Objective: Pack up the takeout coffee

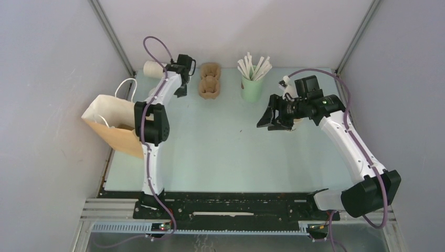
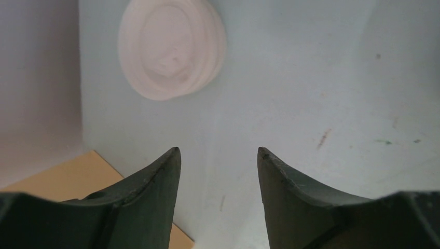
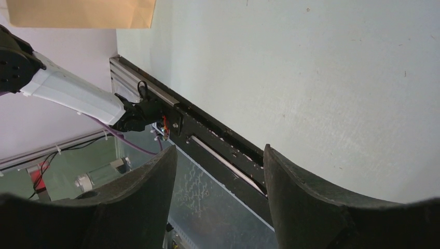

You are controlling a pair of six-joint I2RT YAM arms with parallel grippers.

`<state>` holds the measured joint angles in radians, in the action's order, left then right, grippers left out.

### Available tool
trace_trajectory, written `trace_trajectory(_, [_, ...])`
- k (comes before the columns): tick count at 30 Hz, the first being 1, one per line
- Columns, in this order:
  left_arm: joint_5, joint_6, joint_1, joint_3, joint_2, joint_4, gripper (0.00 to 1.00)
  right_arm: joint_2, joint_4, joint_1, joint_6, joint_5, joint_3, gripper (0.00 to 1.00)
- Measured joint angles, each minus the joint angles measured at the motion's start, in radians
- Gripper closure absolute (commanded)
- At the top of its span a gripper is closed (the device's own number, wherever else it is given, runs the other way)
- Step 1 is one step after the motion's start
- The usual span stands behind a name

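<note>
Pale green table (image 1: 220,152), white walls. White paper cup (image 2: 171,46) lies on its side at the back-left corner, just ahead of left gripper (image 2: 218,150); jaws apart, nothing between. Right gripper (image 3: 220,148) hovers mid-right, jaws apart, empty.
</note>
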<state>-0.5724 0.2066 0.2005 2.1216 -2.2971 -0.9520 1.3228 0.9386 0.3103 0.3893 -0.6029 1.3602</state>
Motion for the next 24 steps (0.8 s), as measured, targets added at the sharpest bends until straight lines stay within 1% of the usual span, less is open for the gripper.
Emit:
trace_trajectory(3, [0.002, -0.043, -0.03, 0.016, -0.007, 0.008, 0.35, 0.027, 0.0, 0.003, 0.0, -0.005, 0.0, 0.31])
trace_trajectory(6, [0.022, -0.083, -0.059, 0.029, -0.011, 0.02, 0.35, 0.05, 0.0, 0.004, 0.0, -0.009, 0.0, 0.31])
trace_trajectory(11, [0.077, -0.121, -0.105, 0.078, -0.04, 0.031, 0.42, 0.08, 0.0, 0.004, 0.0, -0.013, 0.0, 0.32])
trace_trajectory(15, [0.109, -0.147, -0.128, 0.111, -0.07, 0.034, 0.5, 0.092, 0.0, 0.004, 0.0, -0.013, 0.0, 0.32])
trace_trajectory(22, [0.138, -0.167, -0.14, 0.13, -0.113, 0.038, 0.51, 0.112, 0.0, 0.004, -0.002, -0.016, 0.0, 0.32])
trace_trajectory(24, [0.144, -0.173, -0.14, 0.13, -0.119, 0.038, 0.57, 0.119, 0.0, 0.004, -0.002, -0.016, 0.0, 0.32])
